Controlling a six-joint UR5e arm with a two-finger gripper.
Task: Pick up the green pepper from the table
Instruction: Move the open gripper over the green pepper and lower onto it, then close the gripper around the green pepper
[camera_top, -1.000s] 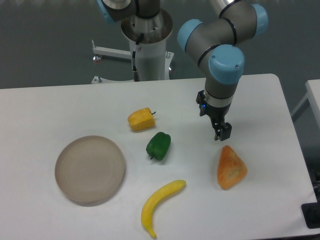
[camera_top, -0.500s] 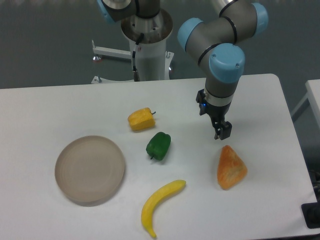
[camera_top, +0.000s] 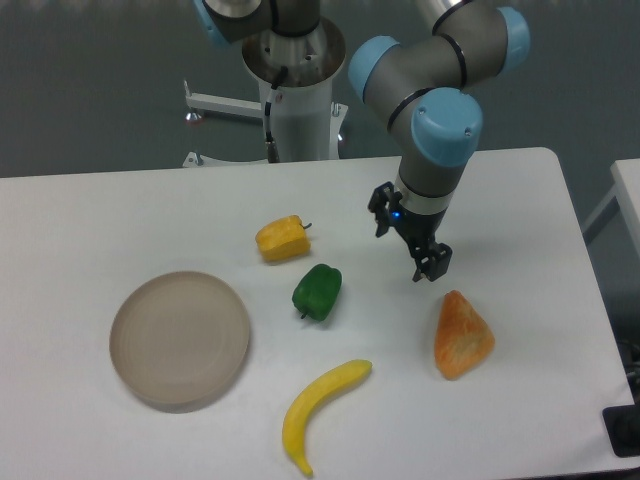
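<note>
Jaws are open: the gripper (camera_top: 432, 266) is seen side-on, dark fingers spread wide apart, nothing held between them. Compared with half a second ago, the gripper is shifted left, and the wrist is rotated, so the black flange with the blue light is now seen further left. The gripper is now pointing almost straight down. It is hung above the surface (camera_top: 100, 220), right of the green pepper (camera_top: 317, 291) and well apart from it, and above-left of the orange wedge-shaped item (camera_top: 462, 334), not touching it.

The green pepper is unmoved: lying on the white surface near its centre, stem end toward the lower left, untouched. The yellow-orange pepper (camera_top: 282, 239) is lying just above-left of it, apart. The banana (camera_top: 318, 410) is lying below the green pepper, near the front edge, curved. The round grey-beige plate (camera_top: 180, 338) is on the left part of the surface, well apart from the green pepper. None of these items is shifted from the earlier frames. The arm base column (camera_top: 296, 90) is seen behind the far edge.
</note>
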